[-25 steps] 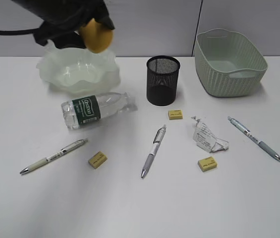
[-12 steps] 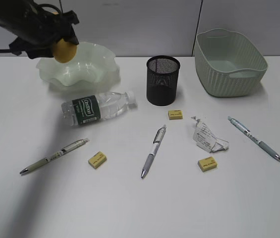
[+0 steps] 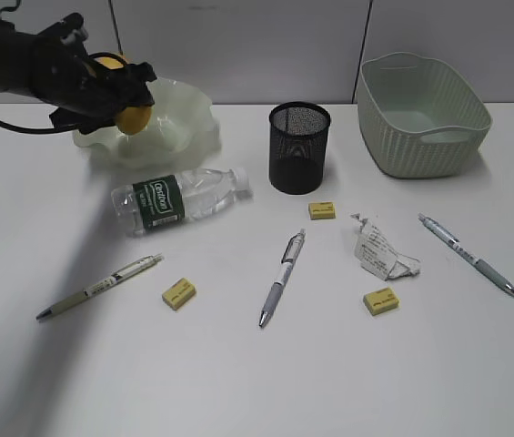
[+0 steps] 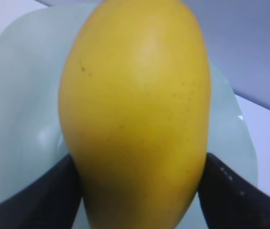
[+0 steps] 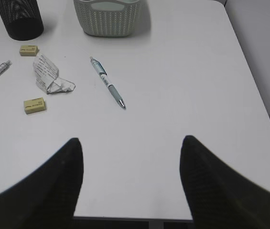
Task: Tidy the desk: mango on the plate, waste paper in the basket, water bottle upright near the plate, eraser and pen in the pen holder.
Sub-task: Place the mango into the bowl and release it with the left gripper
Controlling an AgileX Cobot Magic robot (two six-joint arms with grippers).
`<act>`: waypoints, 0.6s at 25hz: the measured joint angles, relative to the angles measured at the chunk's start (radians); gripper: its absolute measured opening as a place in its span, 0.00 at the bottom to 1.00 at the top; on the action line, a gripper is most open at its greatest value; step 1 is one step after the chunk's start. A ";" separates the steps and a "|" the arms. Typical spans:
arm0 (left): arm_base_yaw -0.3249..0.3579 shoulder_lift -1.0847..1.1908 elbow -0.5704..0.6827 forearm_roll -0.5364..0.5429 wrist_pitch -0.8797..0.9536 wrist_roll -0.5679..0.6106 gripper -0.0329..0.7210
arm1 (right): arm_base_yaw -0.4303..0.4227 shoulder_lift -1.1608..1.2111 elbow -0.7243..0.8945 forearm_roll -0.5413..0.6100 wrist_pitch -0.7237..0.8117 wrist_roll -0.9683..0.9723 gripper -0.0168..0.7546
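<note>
While our left gripper point(image 3: 125, 102) is clamping the smooth yellow mango point(image 4: 135, 114) over the ruffled translucent green plate point(image 3: 188, 127) at ten o'clock, our right gripper point(image 5: 131, 179) is idling open; everything else is awaiting sorting.

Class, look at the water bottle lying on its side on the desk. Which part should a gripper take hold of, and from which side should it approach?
Grip the water bottle across its round body near the dark green label, coming straight down from above. It lies flat on the desk, cap pointing right, so only the top and flanks are free. The jaws should probably straddle it crosswise to its long axis; the tapered neck offers less hold.
</note>
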 joint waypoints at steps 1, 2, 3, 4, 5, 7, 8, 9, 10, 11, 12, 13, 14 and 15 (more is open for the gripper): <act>0.001 0.017 -0.020 0.004 -0.010 0.000 0.77 | 0.000 0.000 0.000 0.000 0.000 0.000 0.68; 0.001 0.036 -0.038 0.008 -0.017 0.000 0.77 | 0.000 0.000 0.000 0.000 0.000 0.000 0.68; 0.001 0.051 -0.049 0.019 -0.022 0.000 0.77 | 0.000 0.000 0.000 0.000 0.000 0.000 0.68; 0.001 0.062 -0.059 0.031 -0.027 0.000 0.77 | 0.000 0.000 0.000 0.000 0.000 0.000 0.68; 0.001 0.068 -0.061 0.041 -0.028 0.000 0.77 | 0.000 0.000 0.000 0.000 0.000 0.000 0.68; 0.001 0.074 -0.064 0.075 -0.030 0.000 0.80 | 0.000 0.000 0.000 0.000 0.000 0.000 0.68; 0.001 0.074 -0.064 0.101 -0.033 0.000 0.82 | 0.000 0.000 0.000 0.000 0.000 0.000 0.68; 0.001 0.074 -0.067 0.121 -0.039 0.000 0.84 | 0.000 0.000 0.000 0.000 0.000 0.000 0.68; 0.001 0.074 -0.068 0.143 -0.047 0.000 0.85 | 0.000 0.000 0.000 0.000 0.000 0.000 0.68; 0.001 0.074 -0.068 0.156 -0.051 0.000 0.85 | 0.000 0.000 0.000 0.000 0.000 0.000 0.68; 0.001 0.074 -0.068 0.164 -0.051 0.000 0.86 | 0.000 0.000 0.000 0.000 0.000 0.000 0.68; 0.001 0.074 -0.068 0.168 -0.051 0.001 0.86 | 0.000 0.000 0.000 0.000 0.000 0.000 0.68; 0.001 0.073 -0.068 0.171 -0.051 0.001 0.86 | 0.000 0.000 0.000 0.000 0.000 0.000 0.68; 0.001 0.071 -0.068 0.172 -0.050 0.001 0.86 | 0.000 0.000 0.000 0.000 0.000 0.000 0.68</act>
